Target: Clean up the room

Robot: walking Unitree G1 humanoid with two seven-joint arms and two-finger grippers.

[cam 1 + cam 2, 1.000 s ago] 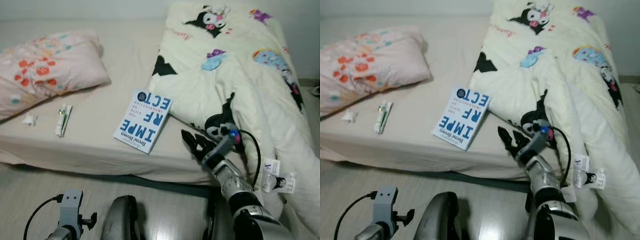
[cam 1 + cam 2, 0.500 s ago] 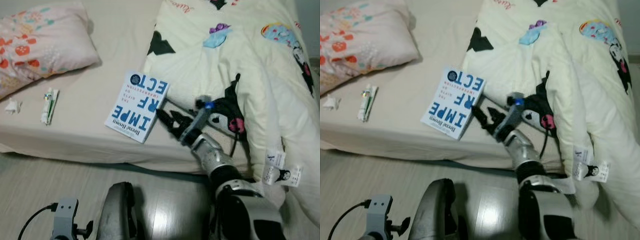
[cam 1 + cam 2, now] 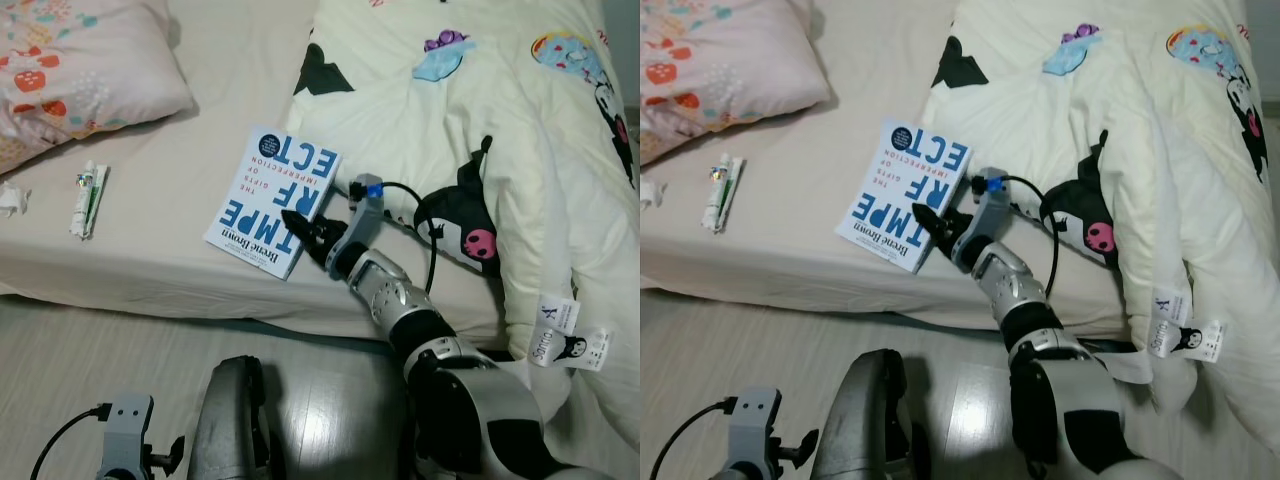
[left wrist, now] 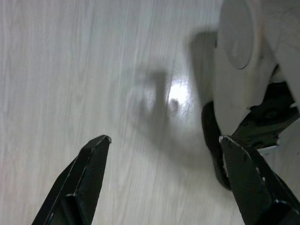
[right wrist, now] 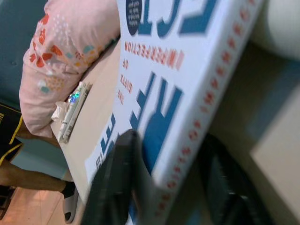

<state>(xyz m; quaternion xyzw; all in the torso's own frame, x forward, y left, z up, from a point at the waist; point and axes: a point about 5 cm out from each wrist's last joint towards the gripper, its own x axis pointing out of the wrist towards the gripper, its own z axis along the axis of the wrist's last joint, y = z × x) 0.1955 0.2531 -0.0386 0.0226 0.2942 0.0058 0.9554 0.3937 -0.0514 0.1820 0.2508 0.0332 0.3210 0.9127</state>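
While the left tool point(image 4: 161, 183) hangs open over the floor, the right tool point(image 3: 303, 229) straddles the near edge of the book point(image 3: 272, 200) on the bed point(image 3: 190, 140), fingers open, grasp underway; next close and lift.

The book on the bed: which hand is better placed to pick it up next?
The right hand. Its open fingers straddle the near edge of the book on the bed. The left hand hangs low over the floor, far from it.
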